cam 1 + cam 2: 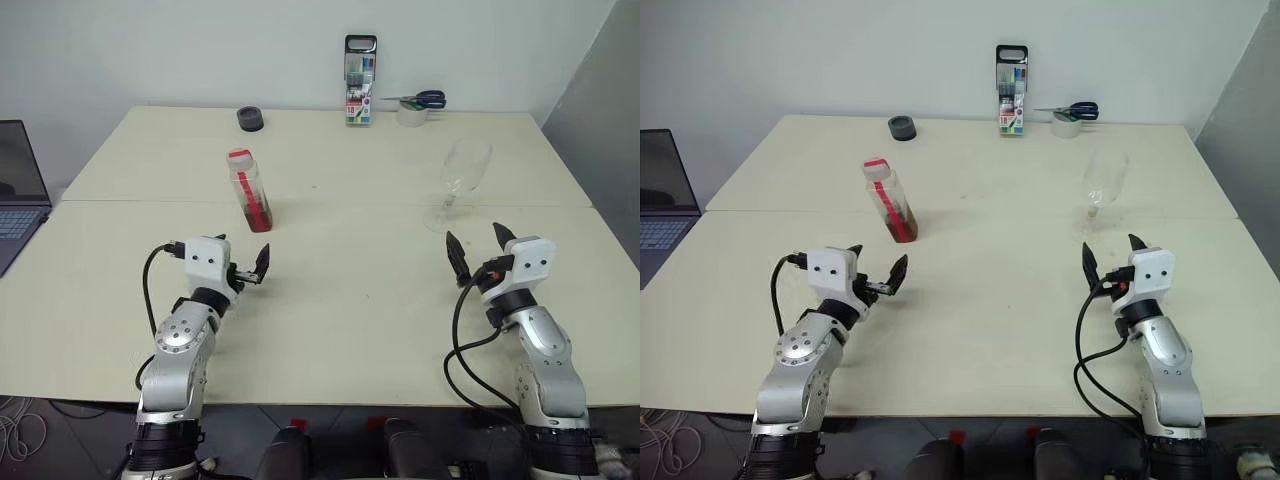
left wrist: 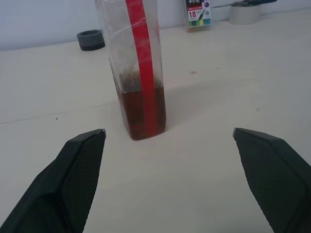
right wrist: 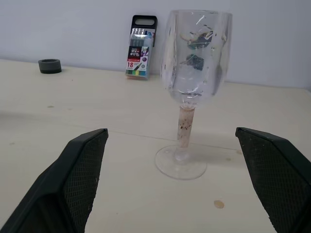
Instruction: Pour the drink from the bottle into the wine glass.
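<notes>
Nothing grasped yet. This reads as the approach step, before any pick.

Left end effector (image 1: 252, 266) hovers over the tabletop (image 1: 350, 300), fingers spread wide, nothing between them. Right end effector (image 1: 478, 249) likewise: fingers wide apart, empty.

The bottle (image 1: 248, 188) stands upright on the left half of the tabletop, ahead of the left end effector and clear of it. Red cap on, red label strip down the side. The drink (image 2: 142, 112) is reddish-brown and fills only the lower part of the bottle. In the left wrist view the bottle sits between the two fingers' lines but beyond their tips, a bit toward one side.

The wine glass (image 1: 461, 180) stands upright on the right half, just ahead of the right end effector, not touching. Bowl looks empty, some specks on the inside. Bottle and glass are well apart.

Along the far edge: marker pack (image 1: 360, 81), dark tape roll (image 1: 250, 119), scissors (image 1: 418, 99) resting on a pale tape roll (image 1: 411, 115). All out of the way. Laptop (image 1: 20, 190) off the left edge of the tabletop.

Next move, my read: left arm goes forward until the fingers straddle the bottle body, then closes at mid-height. Right probably steadies the glass at the stem or bowl. Cap appears to be on, so it has to come off before any pour. Risks: bottle is narrow and light, so an off-centre close could tip it.
</notes>
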Motion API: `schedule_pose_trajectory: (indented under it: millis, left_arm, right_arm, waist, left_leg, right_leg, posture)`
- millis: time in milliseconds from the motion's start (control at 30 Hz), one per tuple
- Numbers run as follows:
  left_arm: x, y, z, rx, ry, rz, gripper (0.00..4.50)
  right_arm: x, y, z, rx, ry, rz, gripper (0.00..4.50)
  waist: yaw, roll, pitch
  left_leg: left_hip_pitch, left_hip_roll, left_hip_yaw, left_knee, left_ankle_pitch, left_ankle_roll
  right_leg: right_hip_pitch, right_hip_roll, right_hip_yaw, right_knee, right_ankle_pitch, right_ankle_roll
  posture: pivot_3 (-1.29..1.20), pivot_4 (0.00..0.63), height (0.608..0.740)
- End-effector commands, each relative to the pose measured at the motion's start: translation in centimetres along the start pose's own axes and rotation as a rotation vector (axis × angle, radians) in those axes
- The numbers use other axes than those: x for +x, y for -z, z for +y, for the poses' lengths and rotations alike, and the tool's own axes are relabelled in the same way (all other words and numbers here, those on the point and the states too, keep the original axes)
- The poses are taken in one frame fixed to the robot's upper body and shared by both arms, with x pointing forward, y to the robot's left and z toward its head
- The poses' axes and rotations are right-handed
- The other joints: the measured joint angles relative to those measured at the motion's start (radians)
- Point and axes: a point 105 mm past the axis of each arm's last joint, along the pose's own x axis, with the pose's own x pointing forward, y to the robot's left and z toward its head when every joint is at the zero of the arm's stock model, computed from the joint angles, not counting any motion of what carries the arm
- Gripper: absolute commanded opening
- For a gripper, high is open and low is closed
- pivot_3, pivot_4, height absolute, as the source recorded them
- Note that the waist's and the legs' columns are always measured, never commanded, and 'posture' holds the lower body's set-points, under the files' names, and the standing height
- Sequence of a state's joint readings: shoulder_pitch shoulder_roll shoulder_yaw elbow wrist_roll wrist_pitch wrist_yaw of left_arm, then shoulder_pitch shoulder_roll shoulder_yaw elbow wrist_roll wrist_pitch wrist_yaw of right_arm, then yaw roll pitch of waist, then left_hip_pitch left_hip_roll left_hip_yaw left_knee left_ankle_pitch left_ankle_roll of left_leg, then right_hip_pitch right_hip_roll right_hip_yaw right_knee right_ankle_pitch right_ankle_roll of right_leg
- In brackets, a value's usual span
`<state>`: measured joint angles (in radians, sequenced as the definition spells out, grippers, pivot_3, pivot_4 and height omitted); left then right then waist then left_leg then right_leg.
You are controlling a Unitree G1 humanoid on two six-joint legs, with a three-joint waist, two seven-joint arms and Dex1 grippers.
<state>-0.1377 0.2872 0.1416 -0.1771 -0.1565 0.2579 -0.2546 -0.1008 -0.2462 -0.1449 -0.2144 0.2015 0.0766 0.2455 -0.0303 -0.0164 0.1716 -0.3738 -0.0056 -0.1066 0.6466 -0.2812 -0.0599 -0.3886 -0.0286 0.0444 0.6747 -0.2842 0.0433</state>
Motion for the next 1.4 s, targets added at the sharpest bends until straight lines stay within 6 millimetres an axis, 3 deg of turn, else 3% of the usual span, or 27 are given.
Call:
schedule_pose_trajectory:
  millis: [33,1033,1100,1200,1400]
  left_arm:
    - [0.0,-1.3,-0.2,-0.002,0.015,-0.060,4.50]
    - [0.0,-0.9,-0.7,0.017,0.036,0.021,4.50]
    - [-0.1,-1.0,-0.2,0.005,-0.003,0.015,4.50]
    - [-0.3,-1.0,0.6,-0.031,-0.061,0.003,4.50]
    - [0.6,-1.2,0.6,-0.007,-0.118,-0.005,4.50]
  right_arm:
    - [0.2,-1.9,-0.5,-0.017,0.010,-0.067,4.50]
    - [0.1,-1.5,-0.5,-0.029,-0.017,-0.050,4.50]
    - [0.1,-1.5,0.4,-0.021,-0.087,-0.044,4.50]
    - [-0.1,-1.9,3.7,0.042,-0.337,-0.012,4.50]
    - [-1.9,-4.2,8.5,0.164,-0.754,0.080,4.50]
  waist:
    - [0.000,0.000,0.000]
    - [0.000,0.000,0.000]
    - [0.000,0.000,0.000]
    - [-0.001,0.000,0.000]
    - [0.001,0.000,0.000]
  left_leg:
    - [0.000,0.000,0.000,0.000,0.000,0.000]
    - [0.000,0.000,0.000,0.000,0.000,0.000]
    - [0.000,0.000,0.000,0.000,0.000,0.000]
    - [0.000,0.000,0.000,0.000,0.000,0.000]
    - [0.000,0.000,-0.001,0.001,0.000,0.000]
  right_leg:
    - [0.000,0.000,0.000,0.000,0.000,0.000]
    - [0.000,0.000,0.000,0.000,0.000,0.000]
    - [0.000,0.000,0.000,0.000,0.000,0.000]
    - [0.000,0.000,0.000,0.000,0.000,0.000]
    - [0.001,0.000,0.000,-0.001,0.000,0.000]
  posture:
    - [0.00,0.150,0.740]
    - [0.00,0.150,0.740]
    - [0.00,0.150,0.740]
    - [0.00,0.150,0.740]
    - [0.00,0.150,0.740]
